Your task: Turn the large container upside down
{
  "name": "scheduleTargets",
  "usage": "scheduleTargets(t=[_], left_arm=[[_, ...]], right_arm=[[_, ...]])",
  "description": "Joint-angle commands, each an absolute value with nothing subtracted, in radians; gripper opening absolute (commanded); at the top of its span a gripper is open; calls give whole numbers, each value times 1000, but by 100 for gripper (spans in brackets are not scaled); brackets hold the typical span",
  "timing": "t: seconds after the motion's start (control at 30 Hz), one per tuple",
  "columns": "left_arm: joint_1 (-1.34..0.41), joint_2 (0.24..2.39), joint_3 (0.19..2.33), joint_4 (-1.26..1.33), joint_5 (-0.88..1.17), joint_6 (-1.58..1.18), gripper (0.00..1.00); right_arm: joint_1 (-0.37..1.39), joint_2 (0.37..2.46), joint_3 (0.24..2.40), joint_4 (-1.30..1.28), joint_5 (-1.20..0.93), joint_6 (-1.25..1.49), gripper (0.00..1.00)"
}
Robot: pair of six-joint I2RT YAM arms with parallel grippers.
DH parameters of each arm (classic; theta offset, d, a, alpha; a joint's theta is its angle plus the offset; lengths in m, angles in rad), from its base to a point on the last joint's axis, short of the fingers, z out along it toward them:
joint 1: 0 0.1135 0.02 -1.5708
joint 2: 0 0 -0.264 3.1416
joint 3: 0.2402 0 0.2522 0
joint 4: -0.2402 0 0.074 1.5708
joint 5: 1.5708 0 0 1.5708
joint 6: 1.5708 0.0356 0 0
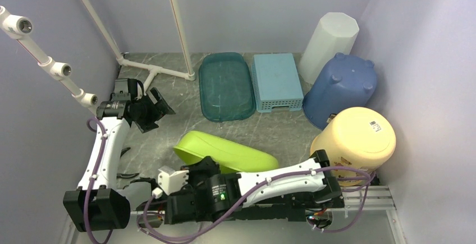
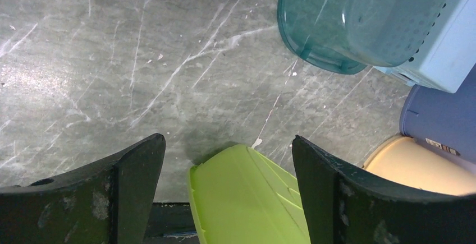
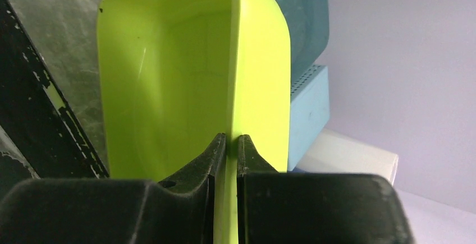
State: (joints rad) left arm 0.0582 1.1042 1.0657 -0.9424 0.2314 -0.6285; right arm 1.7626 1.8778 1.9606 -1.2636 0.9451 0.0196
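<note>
On the grey marbled desk [image 1: 168, 126], a teal tub [image 1: 226, 87] and a pale blue perforated basket [image 1: 276, 81] lie side by side. To their right stand a white bin [image 1: 328, 43], a blue bucket [image 1: 341, 88] and a cream bucket [image 1: 355, 143], seemingly all inverted.

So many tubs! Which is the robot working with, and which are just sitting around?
In use: lime green tub, right end effector pinching its rim.
Lying about: teal tub, light blue basket, white bin, blue bucket, yellow bucket.

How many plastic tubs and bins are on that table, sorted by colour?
Lime green tub: 1
Teal tub: 1
Light blue basket: 1
White bin: 1
Dark blue bucket: 1
Cream bucket: 1
Total: 6
</note>
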Motion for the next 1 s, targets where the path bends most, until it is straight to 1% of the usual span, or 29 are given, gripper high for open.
scheduleTargets(t=[0.0, 0.07, 0.2, 0.33, 0.43, 0.57, 0.7, 0.83, 0.97], left_arm=[[67, 1088, 1062, -918, 271, -606, 88], [69, 1083, 1062, -922, 265, -606, 88], [71, 1078, 1065, -928, 257, -603, 88], [72, 1068, 1070, -938, 242, -597, 87], [72, 1072, 1078, -946, 247, -590, 87], [72, 1064, 1078, -948, 239, -592, 87], [72, 1062, 1072, -947, 250, -592, 87], [72, 1058, 1054, -940, 264, -589, 87], [73, 1048, 1028, -922, 306, -587, 86]], right_arm=[[1805, 1953, 1891, -1218, 815, 35, 0], [1828, 1956, 1868, -1179, 828, 9, 0], [1851, 1995, 1913, -1189, 811, 8, 0], [1854, 1982, 1871, -1145, 818, -26, 0], [1857, 1984, 1895, -1177, 792, -11, 0], [1852, 1917, 1735, -1052, 783, -41, 0], [1850, 1883, 1668, -1007, 754, -35, 0], [1844, 1829, 1533, -917, 722, -21, 0], [1838, 1785, 1448, -858, 664, -2, 0]])
